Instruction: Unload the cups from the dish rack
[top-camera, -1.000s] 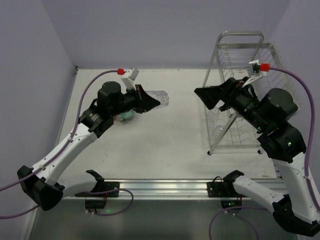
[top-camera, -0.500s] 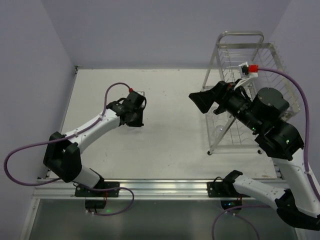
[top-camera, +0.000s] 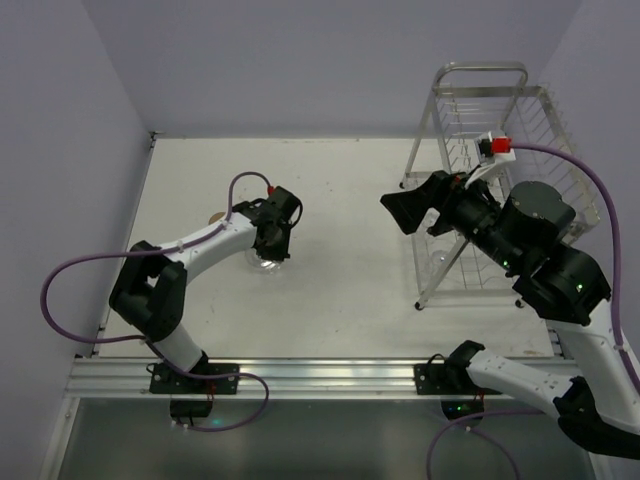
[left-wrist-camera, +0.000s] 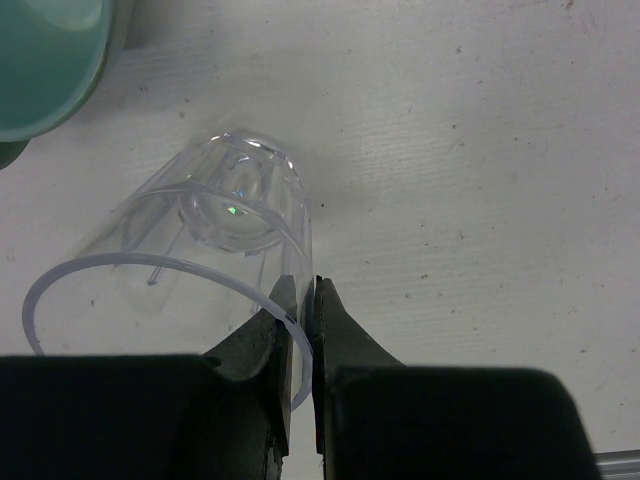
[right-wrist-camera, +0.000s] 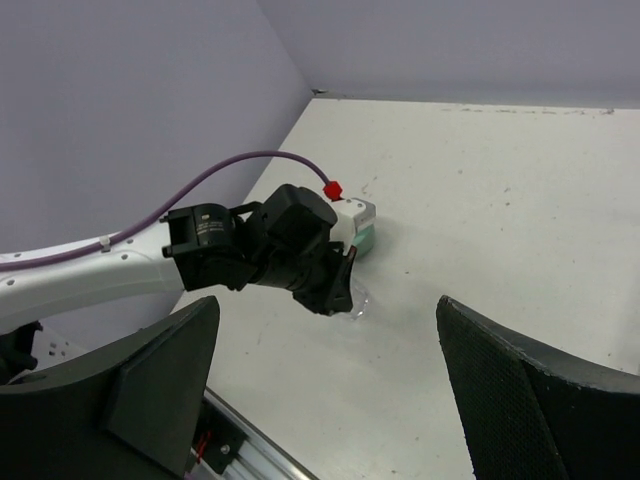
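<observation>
Clamped thin on the rim of the clear glass tumbler (left-wrist-camera: 215, 205) with the left gripper (left-wrist-camera: 300, 305), one finger inside the mouth and one outside. Tilted in that pinch, base pointing down at the table (left-wrist-camera: 480, 150); cannot tell whether touching it yet. Just beside it, the mint-green mug (left-wrist-camera: 40, 60), already out on the table and free of any grip. Both in the left half of the table, about midway between far and near edges, well apart from the dish rack (top-camera: 483, 66) by the right edge.

Spread wide and holding nothing at the right gripper (top-camera: 415, 205), hanging in the air just left of the rack's slanted front.

Judging by this: three cups out, with only setting down and letting go left for the tumbler. The orange-red mug partly in view on the table, behind the left arm. Rack tiers partly hidden behind the right arm, so impossible to say whether more cups are waiting inside. Probably left to do: release the glass, then check the rack with the free gripper.
</observation>
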